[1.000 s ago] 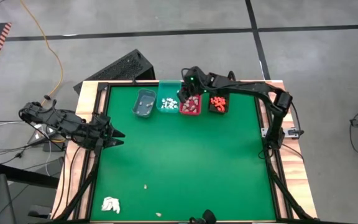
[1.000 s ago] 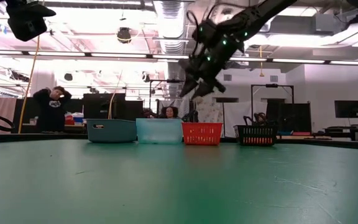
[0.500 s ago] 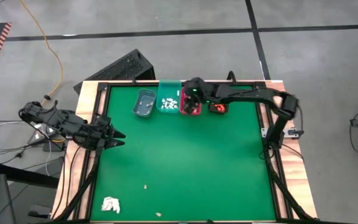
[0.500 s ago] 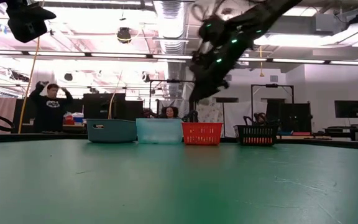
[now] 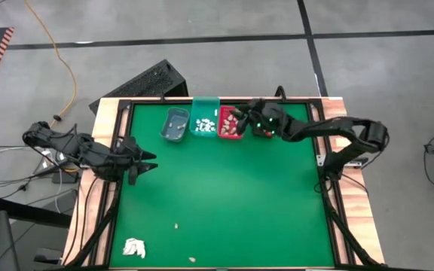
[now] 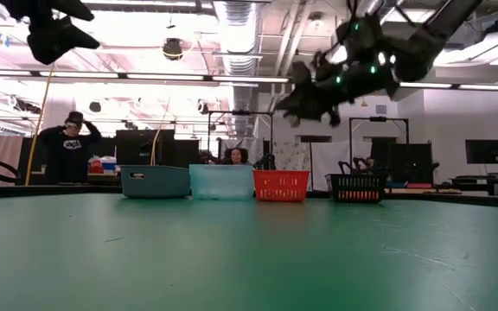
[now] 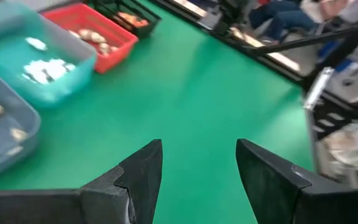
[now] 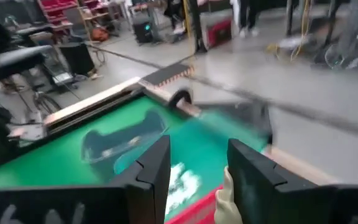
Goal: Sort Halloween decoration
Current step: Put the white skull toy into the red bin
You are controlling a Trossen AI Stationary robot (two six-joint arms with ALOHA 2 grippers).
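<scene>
Change: right gripper up out of the red bin, where it sat half a second ago; now hangs above the red bin and the black bin at the far edge of the table, swung toward the right edge.
Right grip: narrowed over the last second, with a pale beige piece between the fingers; looks pinched rather than loose.
Meaning: probably a lift of one piece out of the red bin, perhaps toward another bin.
Piece versus hand: inside the right gripper, clear of every bin.
Other decoration: white pieces in the teal bin, a few pale ones in the grey bin, one tan piece loose near the near-left corner.
Left gripper: half open, empty, waiting at the left edge, unchanged.
</scene>
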